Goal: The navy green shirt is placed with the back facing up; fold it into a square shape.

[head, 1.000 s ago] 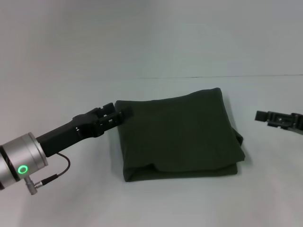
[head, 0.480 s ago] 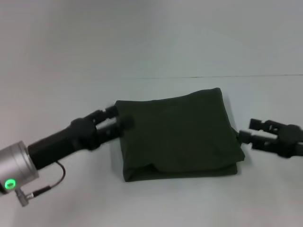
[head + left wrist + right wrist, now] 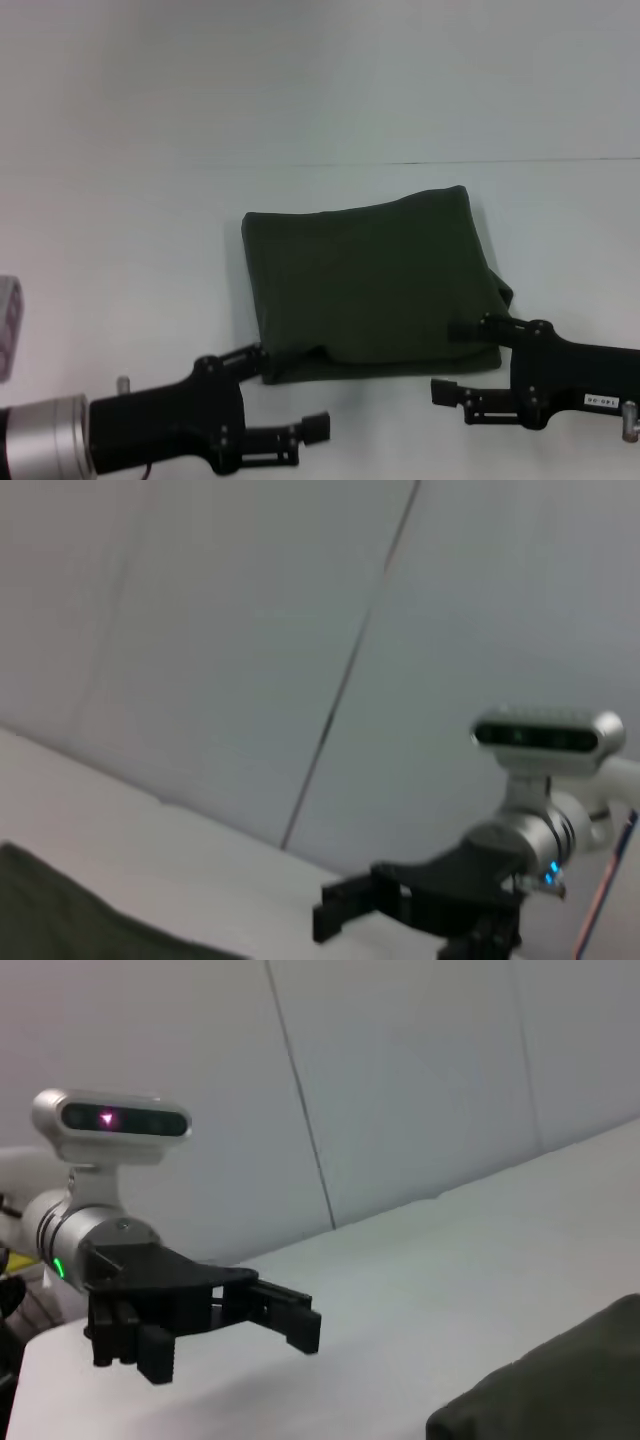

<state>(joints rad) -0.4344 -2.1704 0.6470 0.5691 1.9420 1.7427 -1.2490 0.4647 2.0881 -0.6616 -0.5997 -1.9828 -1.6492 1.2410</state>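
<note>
The navy green shirt (image 3: 370, 280) lies folded into a rough square in the middle of the white table, with a thick fold along its near edge. In the head view my left gripper (image 3: 290, 390) is open near the shirt's front left corner, one finger close to the corner and nothing between the fingers. On the other side, my right gripper (image 3: 458, 358) is open at the front right corner, its upper finger just over the shirt's near edge. A corner of the shirt (image 3: 50, 920) shows in the left wrist view, and another part of the shirt (image 3: 560, 1380) shows in the right wrist view.
The white table (image 3: 150, 260) runs back to a pale wall, with its far edge (image 3: 500, 161) behind the shirt. A small grey object (image 3: 8, 325) sits at the far left. The left wrist view shows the right arm (image 3: 450, 880); the right wrist view shows the left arm (image 3: 150, 1300).
My left gripper has left the shirt's left edge and drawn back to the near left corner. My right gripper has come in from the far right to the near right corner. The shirt has not moved.
</note>
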